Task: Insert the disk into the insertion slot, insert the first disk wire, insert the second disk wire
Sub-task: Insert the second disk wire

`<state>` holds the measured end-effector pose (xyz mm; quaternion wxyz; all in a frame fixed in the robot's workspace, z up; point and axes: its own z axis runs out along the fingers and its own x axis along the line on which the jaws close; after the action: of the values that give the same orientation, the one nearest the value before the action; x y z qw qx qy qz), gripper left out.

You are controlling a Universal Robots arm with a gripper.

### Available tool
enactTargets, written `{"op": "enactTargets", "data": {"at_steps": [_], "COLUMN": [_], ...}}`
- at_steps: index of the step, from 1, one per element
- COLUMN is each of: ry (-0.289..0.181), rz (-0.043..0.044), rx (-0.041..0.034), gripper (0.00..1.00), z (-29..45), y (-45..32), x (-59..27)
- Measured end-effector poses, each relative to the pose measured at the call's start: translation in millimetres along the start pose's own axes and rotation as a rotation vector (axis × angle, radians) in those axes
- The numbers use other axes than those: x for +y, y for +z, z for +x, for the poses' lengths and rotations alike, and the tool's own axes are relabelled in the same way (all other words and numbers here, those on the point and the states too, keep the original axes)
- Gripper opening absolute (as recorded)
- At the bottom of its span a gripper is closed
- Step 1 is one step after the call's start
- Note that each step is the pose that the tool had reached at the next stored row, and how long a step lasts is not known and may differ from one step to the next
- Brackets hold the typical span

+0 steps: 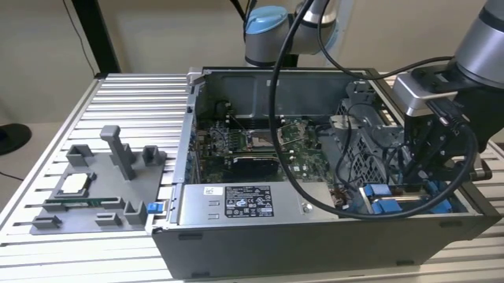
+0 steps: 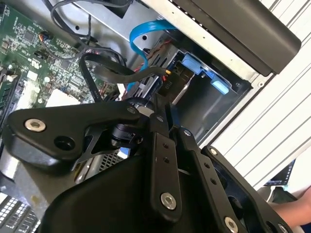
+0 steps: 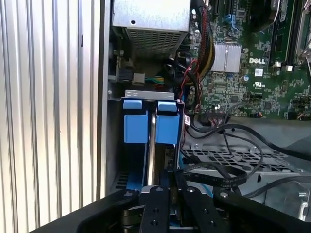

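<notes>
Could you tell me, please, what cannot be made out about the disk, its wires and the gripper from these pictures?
- Gripper: in both wrist views its own black linkage hides whether it grips anything.
- Disk: in the first wrist view the blue frame shows in the insertion slot; its connector end lies behind the gripper.
- Exterior view: a black cable partly covers the slot.

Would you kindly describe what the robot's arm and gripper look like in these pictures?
The arm has silver-grey tubular links and a light blue joint cap, with thick black cables looping off it. A grey camera box sits by the wrist. The gripper is matt black, built of flat bars fastened with silver screws.
</notes>
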<state>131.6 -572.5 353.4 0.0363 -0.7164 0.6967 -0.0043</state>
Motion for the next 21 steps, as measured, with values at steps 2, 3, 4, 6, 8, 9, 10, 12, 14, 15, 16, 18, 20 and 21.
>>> {"op": "enactTargets", "data": {"at_steps": [2,3,4,6,8,9,10,12,14,15,16,18,20,21], "ry": [0.001,0.003,0.007,0.013,0.014,0.014,0.014,0.014,0.014,0.014,0.014,0.014,0.014,0.014], "rz": [0.0004,0.0006,0.0009,0.0012,0.0013,0.0012,0.0012,0.0012,0.0012,0.0012,0.0013,0.0012,0.0015,0.0017], "rx": [0.0,0.0,0.0002,0.0007,0.0009,0.001,0.001,0.0008,0.0008,0.0008,0.0008,0.0007,0.0006,0.0007], "gripper": [0.0,0.0,0.0,0.0,0.0,0.0,0.0,0.0,0.0,0.0,0.0,0.0,0.0,0.0], "z": [-0.8,-1.1,-1.3,-1.8,-1.8,-1.8,-1.8,-1.8,-1.7,-1.7,-1.6,-1.6,-1.6,-1.6], "y": [0.5,0.9,1.2,1.6,1.6,1.7,1.8,2.1,4.1,4.3,4.5,5.0,5.9,6.2], "x": [0.0,0.0,-0.1,-0.1,-0.2,-0.4,-0.7,-1.0,-1.2,-1.2,-1.2,-1.2,-1.2,-1.2]}}
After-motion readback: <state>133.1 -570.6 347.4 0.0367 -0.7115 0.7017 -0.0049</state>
